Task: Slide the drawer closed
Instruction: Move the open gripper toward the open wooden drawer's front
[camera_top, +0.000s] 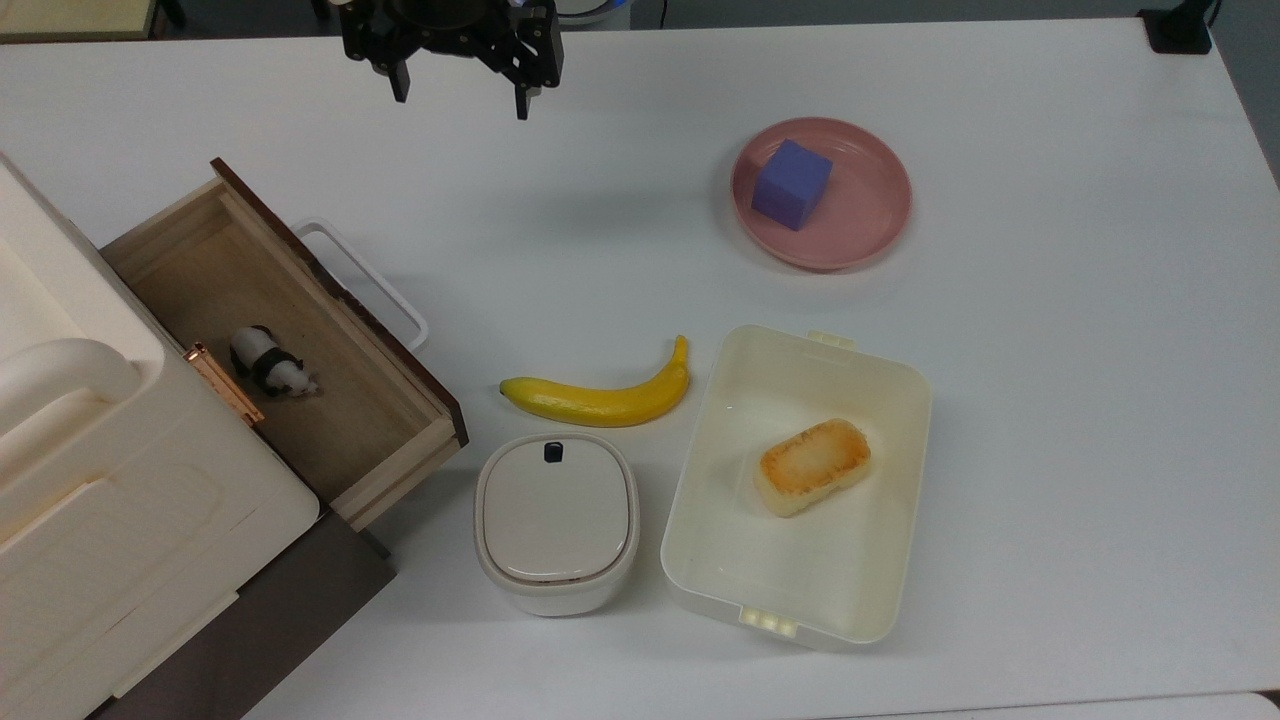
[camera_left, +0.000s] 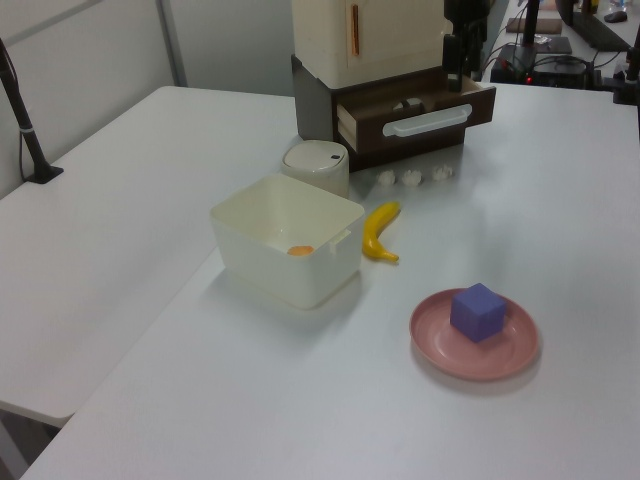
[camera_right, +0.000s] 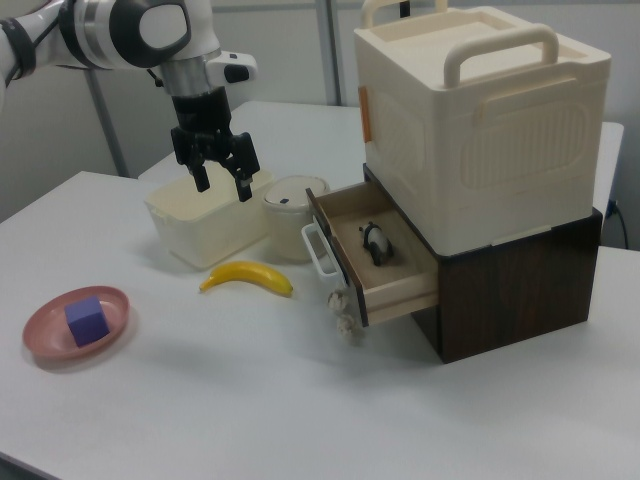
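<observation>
drawer (camera_top: 290, 350) first: it stands pulled well out of the dark brown cabinet (camera_right: 520, 280) at the left of the top view, under a big cream case (camera_right: 480, 120) with a rose-gold latch (camera_top: 225, 385). it is a shallow light-wood box with a dark brown front panel (camera_top: 340, 300) and a white plastic loop handle (camera_top: 365, 280) facing the open worktop (camera_top: 1050, 400). a small black-and-white panda figure (camera_top: 272, 365) lies on its floor.

the drawer looks light and rigid, probably running wood on wood, so it may bind if pushed off-centre. no grasp seems needed; a flat push on the middle of the front panel, at or just beside the handle, would likely drive it straight in. the handle is thin plastic and could flex, so the panel looks the safer contact. the panda is loose and light and may slide or tip with a sudden shove. the heavy case on top should keep the cabinet from shifting.

the end effector (camera_top: 460, 85) hangs at the upper edge of the top view, well apart from the drawer, its two fingers spread and holding nothing; in the right view it hovers above the cream rectangular tub (camera_right: 205, 225).

a banana (camera_top: 605, 395) and a lidded white container (camera_top: 557, 520) sit near the drawer front, though not in its path.
</observation>
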